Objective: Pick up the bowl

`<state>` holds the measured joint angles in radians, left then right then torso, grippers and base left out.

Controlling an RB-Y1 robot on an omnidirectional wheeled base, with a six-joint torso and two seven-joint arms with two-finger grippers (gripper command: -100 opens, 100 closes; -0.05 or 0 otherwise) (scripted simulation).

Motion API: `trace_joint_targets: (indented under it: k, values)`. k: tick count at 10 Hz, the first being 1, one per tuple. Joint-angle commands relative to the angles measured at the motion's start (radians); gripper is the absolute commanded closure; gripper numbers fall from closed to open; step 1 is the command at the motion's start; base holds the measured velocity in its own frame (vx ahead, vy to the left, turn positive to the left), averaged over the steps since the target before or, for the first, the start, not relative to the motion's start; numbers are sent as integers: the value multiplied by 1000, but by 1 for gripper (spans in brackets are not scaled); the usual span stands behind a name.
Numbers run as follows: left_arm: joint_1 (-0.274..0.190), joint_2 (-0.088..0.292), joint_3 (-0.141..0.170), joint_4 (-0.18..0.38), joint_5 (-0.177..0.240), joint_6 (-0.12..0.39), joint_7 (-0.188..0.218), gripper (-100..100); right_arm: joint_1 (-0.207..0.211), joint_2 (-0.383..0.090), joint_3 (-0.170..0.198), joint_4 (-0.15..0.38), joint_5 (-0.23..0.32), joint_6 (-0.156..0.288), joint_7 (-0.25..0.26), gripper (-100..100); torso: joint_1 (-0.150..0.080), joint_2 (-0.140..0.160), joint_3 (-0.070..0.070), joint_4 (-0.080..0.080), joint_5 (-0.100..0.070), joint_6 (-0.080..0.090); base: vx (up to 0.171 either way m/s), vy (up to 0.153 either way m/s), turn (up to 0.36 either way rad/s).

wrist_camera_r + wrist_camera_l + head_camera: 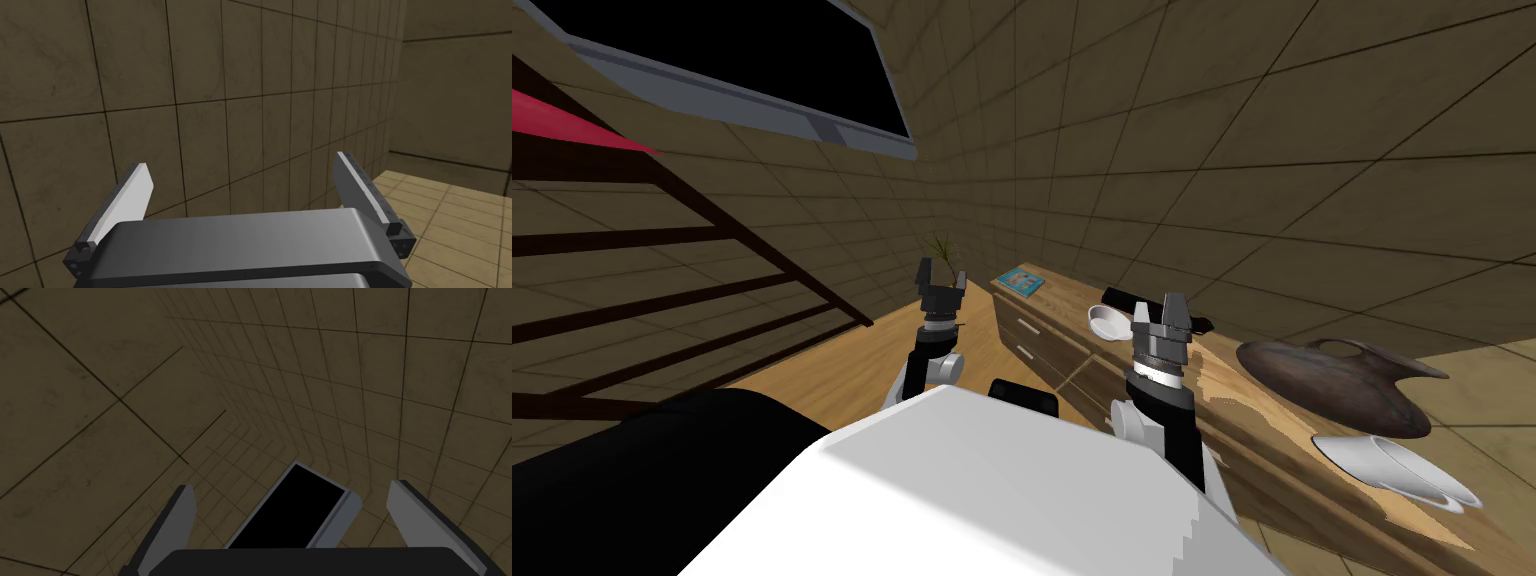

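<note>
The bowl (1109,322), white and shallow, sits on the wooden table (1232,440) that runs along the tiled wall, above its drawer fronts. Touching or just behind it lies a dark, long object (1124,297) that I cannot identify. A teal book (1020,283) lies further along the top, near a small plant (944,252) at the far end. Towards the other end there is a dark brown jug (1332,385) on its side, and beside that a second white vessel (1392,468), tilted.

The right gripper (1160,312) hovers just beside the bowl in the head view, raised and aimed at the wall rather than down at the table. Its fingers (125,200) are spread wide with nothing between them. The left gripper (942,280) is held up over the floor, well apart from the bowl, its fingers (175,518) likewise released and empty.

This looks like the approach step, with no grasp begun. The next move probably calls for tipping the right wrist downward, bringing the fingers astride the bowl's rim, and keeping clear of the dark object behind it.
</note>
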<state>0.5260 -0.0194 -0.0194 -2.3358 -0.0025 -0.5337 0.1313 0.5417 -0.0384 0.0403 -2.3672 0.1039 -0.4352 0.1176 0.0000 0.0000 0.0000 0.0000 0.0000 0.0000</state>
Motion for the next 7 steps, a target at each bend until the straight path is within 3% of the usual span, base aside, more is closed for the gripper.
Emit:
trace_joint_targets:
  k: [1, 7]
  values:
    - [0, 0, 0, 0, 0, 0, 0, 0, -17, -32, -3, 9, 8, -5, 9, -100, 0, 0, 0, 0, 0, 0, 4, 27, 79]
    - [0, 0, 0, 0, 0, 0, 0, 0, -93, -186, -23, 72, 60, -34, 61, -100, 5, -1, -1, 0, 1, 0, 12, 68, 104]
